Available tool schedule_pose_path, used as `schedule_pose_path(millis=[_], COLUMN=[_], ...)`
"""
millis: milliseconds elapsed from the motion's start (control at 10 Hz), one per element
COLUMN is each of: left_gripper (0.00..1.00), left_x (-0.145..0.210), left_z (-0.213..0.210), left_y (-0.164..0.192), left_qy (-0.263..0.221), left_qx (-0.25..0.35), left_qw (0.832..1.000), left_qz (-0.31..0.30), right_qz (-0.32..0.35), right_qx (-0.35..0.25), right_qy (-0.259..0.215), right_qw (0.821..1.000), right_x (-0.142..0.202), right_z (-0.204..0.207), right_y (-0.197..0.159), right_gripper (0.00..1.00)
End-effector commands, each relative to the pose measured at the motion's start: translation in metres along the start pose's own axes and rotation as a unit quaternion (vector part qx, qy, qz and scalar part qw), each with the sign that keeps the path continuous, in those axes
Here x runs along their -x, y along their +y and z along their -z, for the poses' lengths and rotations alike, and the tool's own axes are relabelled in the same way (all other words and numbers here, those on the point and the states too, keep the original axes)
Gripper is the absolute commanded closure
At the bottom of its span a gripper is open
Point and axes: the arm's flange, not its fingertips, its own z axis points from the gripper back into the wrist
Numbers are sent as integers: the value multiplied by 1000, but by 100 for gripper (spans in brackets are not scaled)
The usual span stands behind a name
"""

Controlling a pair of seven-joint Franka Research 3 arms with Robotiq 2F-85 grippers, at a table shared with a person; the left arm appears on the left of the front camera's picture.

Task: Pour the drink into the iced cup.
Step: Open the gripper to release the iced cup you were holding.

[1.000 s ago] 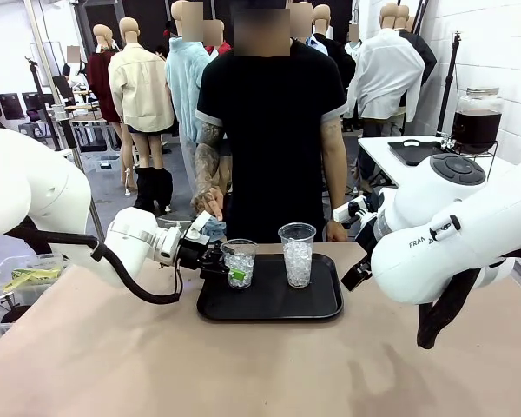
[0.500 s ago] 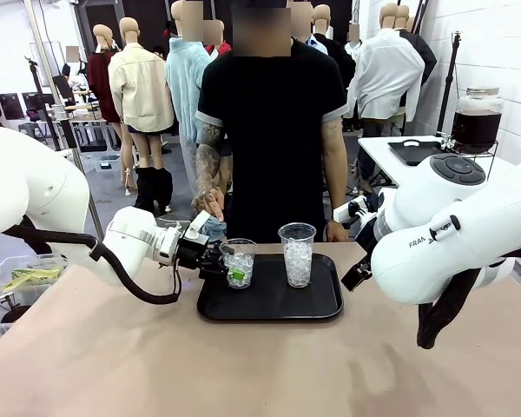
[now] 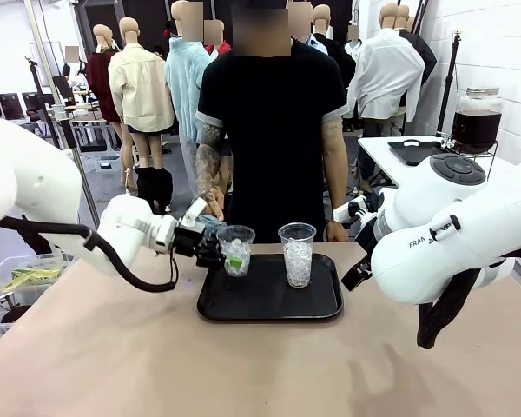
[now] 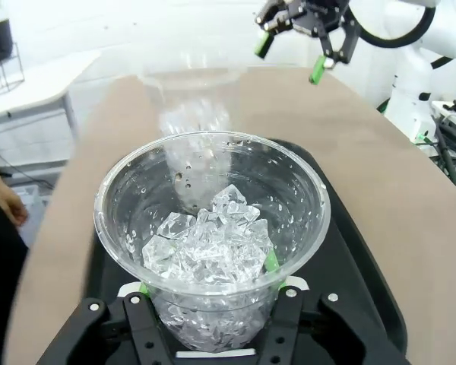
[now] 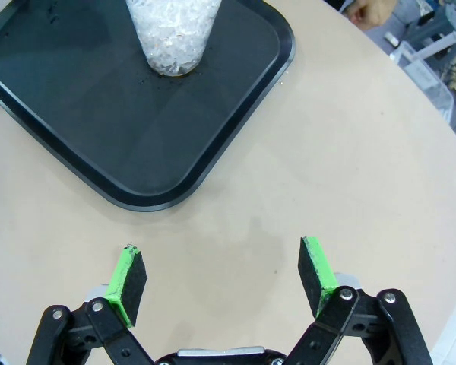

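Iced cup is seen slightly higher and further left than a second ago, just left of frame centre, over the left end of the black tray. Clear plastic, ice cubes piled inside, droplets on the wall. It is clamped low on its wall by the left gripper. Second iced cup stands on the tray. Right gripper is spread wide, nothing held.

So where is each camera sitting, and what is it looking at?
Front: fixed between the arms, facing across the table at the person; left arm and right arm show.
Left wrist: on the left arm, looking along the left pincer, shut on an iced cup.
Right wrist: on the right arm, looking down past the open right pincer at the table.
Shared: all three show the black tray.
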Motion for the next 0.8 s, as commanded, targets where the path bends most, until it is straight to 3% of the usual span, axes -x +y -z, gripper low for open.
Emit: schedule_pose_path(millis=[0, 400, 700], left_gripper=[40, 40, 40], left_x=[-40, -91, -97], left_z=[-36, -89, -113], left_y=[-5, 30, 53], left_qy=[1, 2, -14], left_qx=[-41, -121, -159], left_qw=[998, 992, 987], left_qz=[40, 36, 24], right_qz=[0, 0, 0], right_qx=[0, 0, 0], right_qy=[0, 0, 0], right_qw=[1000, 1000, 1000], right_x=[0, 0, 0], right_z=[0, 0, 0], right_y=[1, 1, 1], right_gripper=[0, 0, 0])
